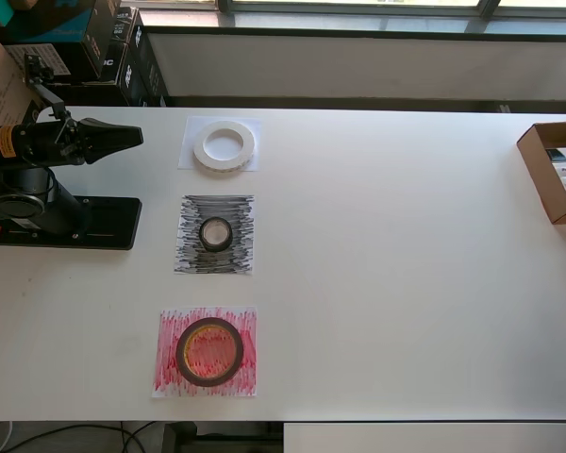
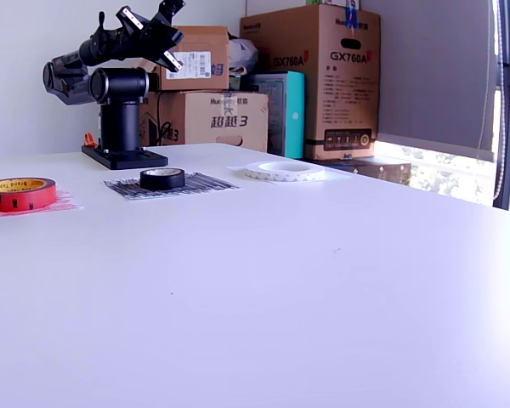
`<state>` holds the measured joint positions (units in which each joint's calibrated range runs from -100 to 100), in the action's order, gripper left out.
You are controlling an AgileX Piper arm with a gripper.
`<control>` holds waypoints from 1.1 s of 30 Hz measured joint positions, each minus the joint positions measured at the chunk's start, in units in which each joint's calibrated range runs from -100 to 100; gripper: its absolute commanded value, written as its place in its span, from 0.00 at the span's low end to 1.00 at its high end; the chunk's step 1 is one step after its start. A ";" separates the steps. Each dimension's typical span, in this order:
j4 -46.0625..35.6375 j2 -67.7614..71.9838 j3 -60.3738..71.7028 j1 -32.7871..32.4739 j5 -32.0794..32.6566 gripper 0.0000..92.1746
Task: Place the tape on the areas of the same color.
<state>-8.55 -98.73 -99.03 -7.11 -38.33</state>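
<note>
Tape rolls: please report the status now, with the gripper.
Gripper empty, raised over its base, jaws unclear. White roll on white sheet, black roll on black sheet, red roll on red sheet. Nothing blocking.

White roll [image 1: 224, 148] on white sheet [image 1: 191, 160]; black roll [image 1: 216, 233] on black sheet [image 1: 189, 255].

My white counter [image 1: 406, 283] carries three paper sheets in a row: a plain white sheet [image 1: 191, 160], a black-scribbled sheet [image 1: 187, 255] and a red-scribbled sheet [image 1: 165, 373]. A cardboard box [image 1: 538, 175] sits at the overhead view's right edge, my black base plate [image 1: 104, 226] at its left.
</note>
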 measured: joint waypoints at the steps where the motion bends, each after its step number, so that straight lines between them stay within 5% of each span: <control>1: 0.00 0.00 -0.34 0.00 0.00 0.00; 19: -9.61 0.00 -0.77 1.68 0.08 0.00; 33: -9.61 0.00 -0.77 3.37 0.22 0.00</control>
<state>-18.15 -98.73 -99.80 -3.74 -38.12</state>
